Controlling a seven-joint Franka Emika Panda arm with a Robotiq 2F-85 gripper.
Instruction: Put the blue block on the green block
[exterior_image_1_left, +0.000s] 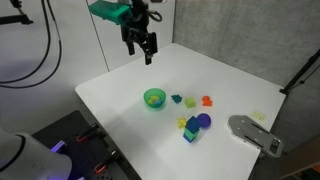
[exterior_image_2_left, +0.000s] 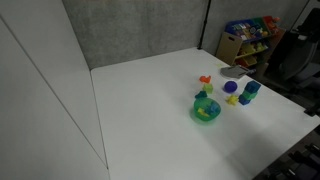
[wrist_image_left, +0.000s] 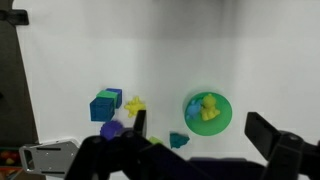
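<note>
The blue block (wrist_image_left: 101, 108) sits on the white table (wrist_image_left: 200, 50), left of centre in the wrist view. The green block (wrist_image_left: 114, 96) rests on top of it. Both also show in an exterior view, blue block (exterior_image_2_left: 246, 99) and green block (exterior_image_2_left: 252, 87). In an exterior view the blue block (exterior_image_1_left: 191, 135) lies beside the blue-purple ball (exterior_image_1_left: 203, 121). My gripper (exterior_image_1_left: 144, 48) hangs high above the table's far side, well away from the blocks. In the wrist view it (wrist_image_left: 198, 128) is open and empty, with the green bowl between its fingers far below.
A green bowl (wrist_image_left: 222, 112) holds a yellow and a small blue piece. A yellow star piece (wrist_image_left: 134, 104), a teal piece (wrist_image_left: 178, 140) and the ball (wrist_image_left: 112, 130) lie near the blocks. An orange piece (exterior_image_1_left: 207, 100) and a grey flat object (exterior_image_1_left: 255, 133) lie further off.
</note>
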